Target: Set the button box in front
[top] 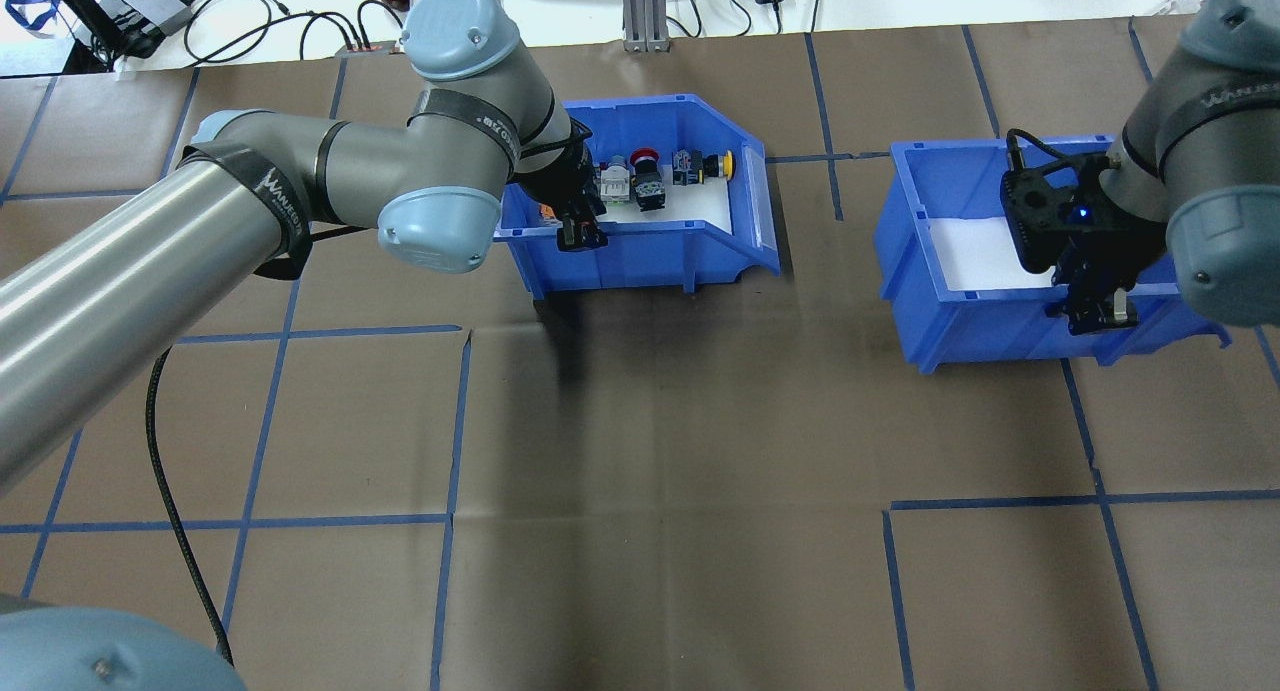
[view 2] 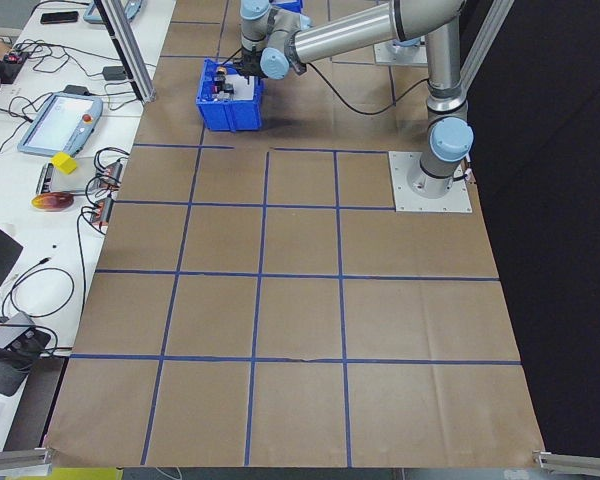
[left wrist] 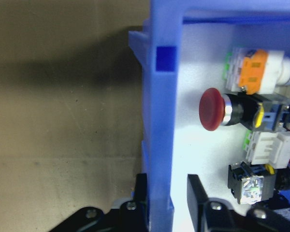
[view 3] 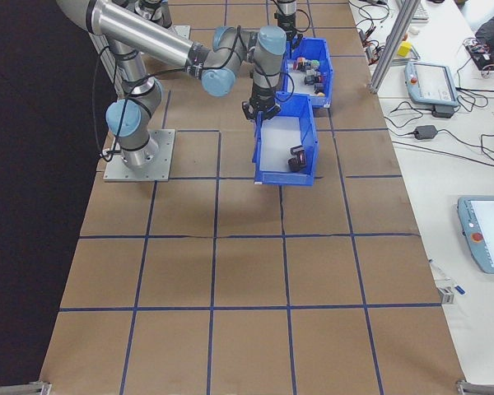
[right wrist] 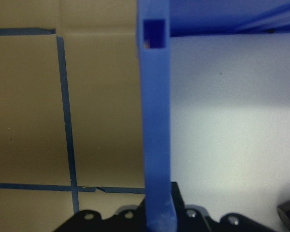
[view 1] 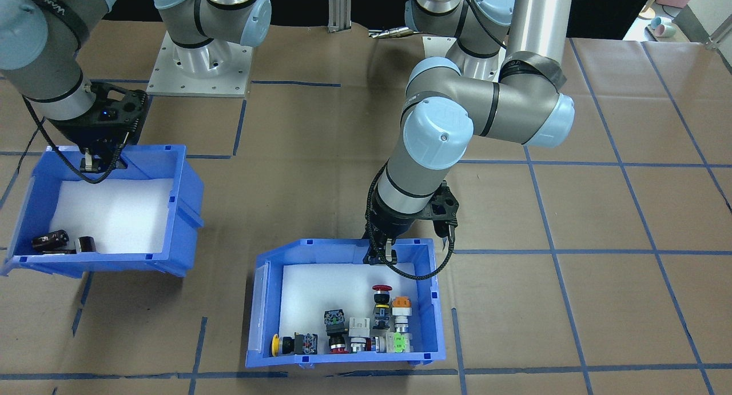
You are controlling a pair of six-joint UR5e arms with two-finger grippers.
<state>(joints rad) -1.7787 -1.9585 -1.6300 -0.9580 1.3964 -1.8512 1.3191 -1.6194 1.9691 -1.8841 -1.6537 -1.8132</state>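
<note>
The left gripper [top: 582,233] is open around the back wall of the button box [top: 640,256], which sits ahead of the second bin [top: 985,321]. That bin's wall is pinched by the right gripper [top: 1095,311]; the placing looks nearly finished, release remaining.

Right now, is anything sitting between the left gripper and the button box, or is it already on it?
Nothing visible is in the way. The left gripper already straddles the back wall of the button box, one finger inside and one outside. The right gripper straddles the other blue bin's wall.
</note>
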